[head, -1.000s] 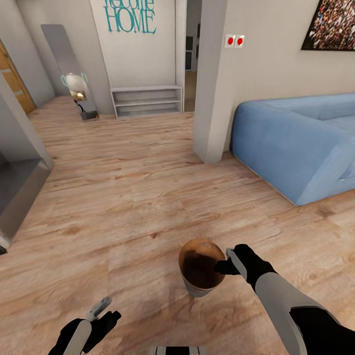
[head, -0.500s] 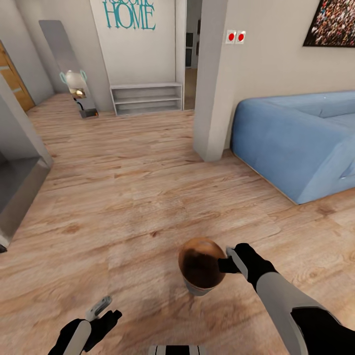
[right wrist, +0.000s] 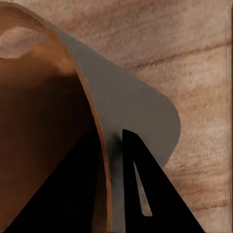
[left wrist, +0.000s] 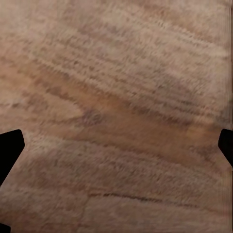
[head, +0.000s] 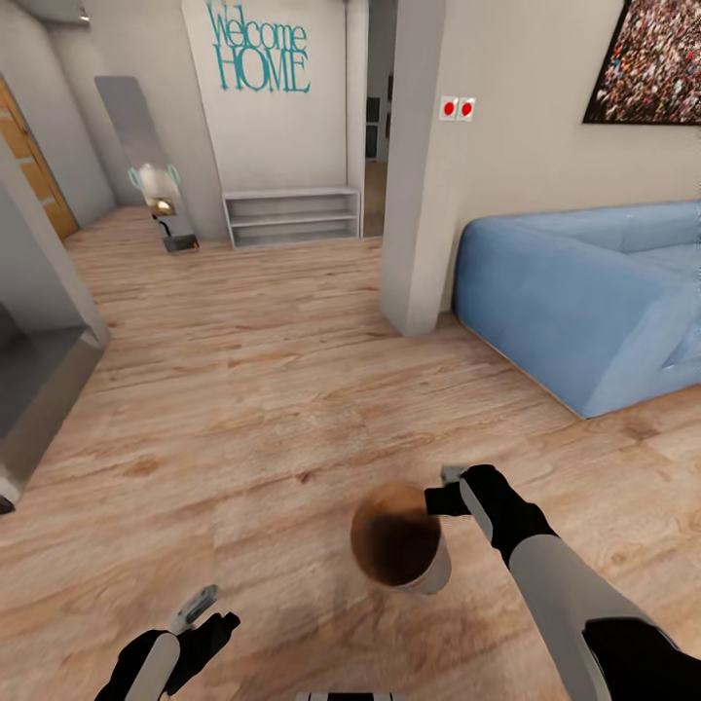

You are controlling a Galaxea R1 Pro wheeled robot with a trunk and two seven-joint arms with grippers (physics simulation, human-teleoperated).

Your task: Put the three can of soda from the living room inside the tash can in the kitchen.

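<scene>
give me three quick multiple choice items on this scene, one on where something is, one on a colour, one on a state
1. Where is the blue fabric sofa?
A. against the wall under the framed picture
B. beside the leaning mirror
C. in front of the low shelf

2. What colour is the "Welcome HOME" wall lettering?
A. red
B. teal
C. black

3. How does the right hand stand to the small grey bin with the copper-brown inside?
A. apart from it
C. open above it
B. shut on its rim

Answers: 1 A, the sofa sits below the picture. 2 B, the letters are teal. 3 B, the right wrist view shows a finger on each side of the bin's wall.
</scene>
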